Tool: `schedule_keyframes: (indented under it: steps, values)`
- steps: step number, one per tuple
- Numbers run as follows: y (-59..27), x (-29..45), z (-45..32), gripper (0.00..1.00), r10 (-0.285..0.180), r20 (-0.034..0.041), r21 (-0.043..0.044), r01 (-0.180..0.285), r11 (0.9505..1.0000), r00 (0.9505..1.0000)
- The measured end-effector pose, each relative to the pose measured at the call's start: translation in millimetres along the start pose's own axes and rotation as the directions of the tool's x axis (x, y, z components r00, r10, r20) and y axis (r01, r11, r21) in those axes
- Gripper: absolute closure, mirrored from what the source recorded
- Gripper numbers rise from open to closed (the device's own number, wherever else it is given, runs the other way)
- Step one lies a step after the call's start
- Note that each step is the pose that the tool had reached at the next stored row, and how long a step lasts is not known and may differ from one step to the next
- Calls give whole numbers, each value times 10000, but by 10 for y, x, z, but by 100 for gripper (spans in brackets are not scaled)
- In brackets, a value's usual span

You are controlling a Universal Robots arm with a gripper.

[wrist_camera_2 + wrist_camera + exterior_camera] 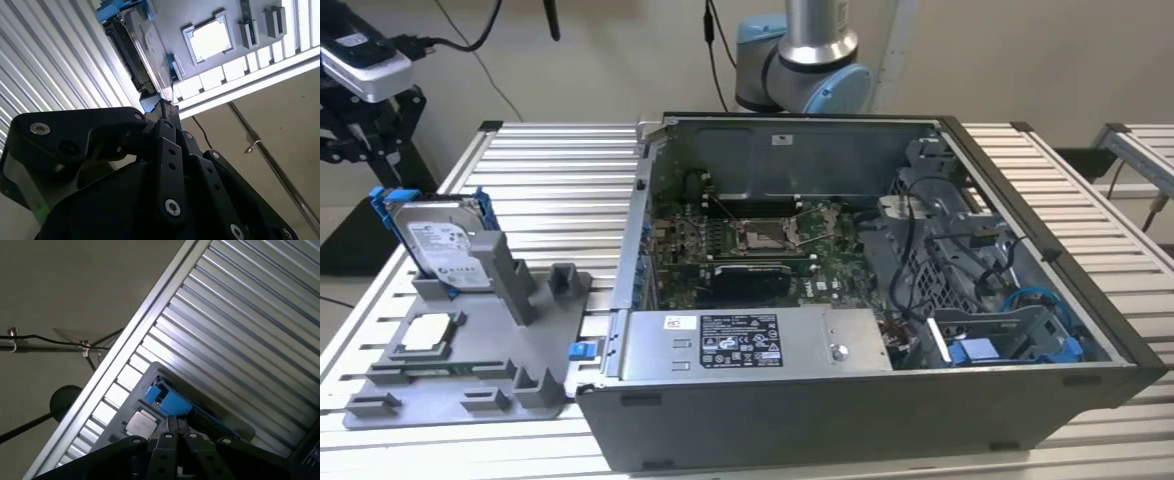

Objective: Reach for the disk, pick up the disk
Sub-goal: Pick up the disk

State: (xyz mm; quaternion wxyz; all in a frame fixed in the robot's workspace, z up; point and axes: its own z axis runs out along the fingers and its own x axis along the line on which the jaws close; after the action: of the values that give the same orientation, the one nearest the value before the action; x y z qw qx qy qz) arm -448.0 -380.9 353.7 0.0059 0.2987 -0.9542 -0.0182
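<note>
Above upright disk point(438, 243) | tool point(176, 425) hovers, apart | jaws together

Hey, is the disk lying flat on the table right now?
No, in the exterior view the disk stands upright on its edge in a slot of the grey holder, beside the open computer case.

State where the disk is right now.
The disk stands on edge in the grey holder at the exterior view's left, on the slatted table beside the open computer case.
</note>
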Motion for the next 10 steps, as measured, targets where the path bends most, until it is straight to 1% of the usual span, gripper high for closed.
schedule_keyframes:
  steps: [3,6,8,10]
  values:
    - [0,0,0,100,-491,-19,0,491,9988,9988]
    - [0,0,0,100,-928,-35,-1,928,9957,9957]
    - [0,0,0,100,-1109,-42,-2,1109,9938,9938]
    - [0,0,0,100,-1132,-44,-1,1132,9936,9936]
